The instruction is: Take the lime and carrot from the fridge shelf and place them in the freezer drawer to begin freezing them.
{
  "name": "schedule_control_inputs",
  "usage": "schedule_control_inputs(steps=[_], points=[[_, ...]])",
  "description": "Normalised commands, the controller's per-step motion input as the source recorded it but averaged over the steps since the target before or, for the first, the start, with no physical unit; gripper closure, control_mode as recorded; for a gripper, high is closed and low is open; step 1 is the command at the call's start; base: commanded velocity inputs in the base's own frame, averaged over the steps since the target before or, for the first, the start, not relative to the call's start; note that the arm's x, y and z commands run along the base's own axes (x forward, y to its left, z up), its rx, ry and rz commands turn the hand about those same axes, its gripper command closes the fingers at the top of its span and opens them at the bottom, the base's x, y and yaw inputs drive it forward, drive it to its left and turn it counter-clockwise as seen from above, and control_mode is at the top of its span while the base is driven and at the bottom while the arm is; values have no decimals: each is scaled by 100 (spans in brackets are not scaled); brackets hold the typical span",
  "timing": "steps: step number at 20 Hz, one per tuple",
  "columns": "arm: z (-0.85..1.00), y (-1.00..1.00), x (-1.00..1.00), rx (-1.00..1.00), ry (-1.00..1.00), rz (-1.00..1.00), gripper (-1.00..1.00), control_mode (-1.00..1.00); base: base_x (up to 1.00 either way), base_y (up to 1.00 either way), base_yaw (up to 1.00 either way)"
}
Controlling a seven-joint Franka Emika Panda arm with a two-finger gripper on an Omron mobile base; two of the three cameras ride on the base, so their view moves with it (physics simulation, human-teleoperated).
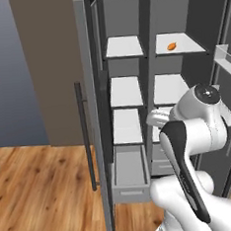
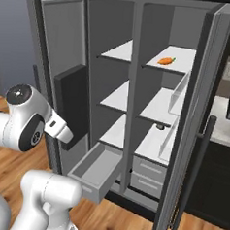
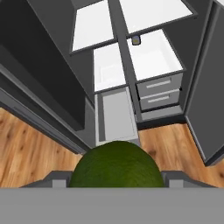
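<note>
A dark green lime (image 3: 116, 166) sits large at the bottom of the hand view, between the two dark fingertips (image 3: 57, 178) of my gripper (image 3: 116, 180), which is shut on it. Below and ahead of the lime, the long grey freezer drawer (image 3: 114, 116) stands pulled out with nothing in it, also seen as the freezer drawer (image 1: 130, 171) (image 2: 94, 173) from the base. The orange carrot (image 1: 171, 46) (image 2: 165, 61) lies on the top right fridge shelf (image 1: 188, 45) (image 2: 185, 56).
Both fridge doors stand wide open: the left door (image 1: 94, 114) and the right door (image 2: 194, 117) with its door bins (image 2: 179, 94). Two shallow pale drawers (image 3: 159, 92) sit right of the freezer drawer. A small dark item (image 3: 135, 40) rests on a lower shelf. Wooden floor lies in front.
</note>
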Motion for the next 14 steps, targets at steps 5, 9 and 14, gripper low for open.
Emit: schedule_control_inputs(steps=[5,9,14], points=[[0,0,0,0,0,0,100,100,7,-24,10],[0,0,0,0,0,0,100,100,7,-27,10],[-21,-37,65,8,14,7,100,-100,0,0,0]])
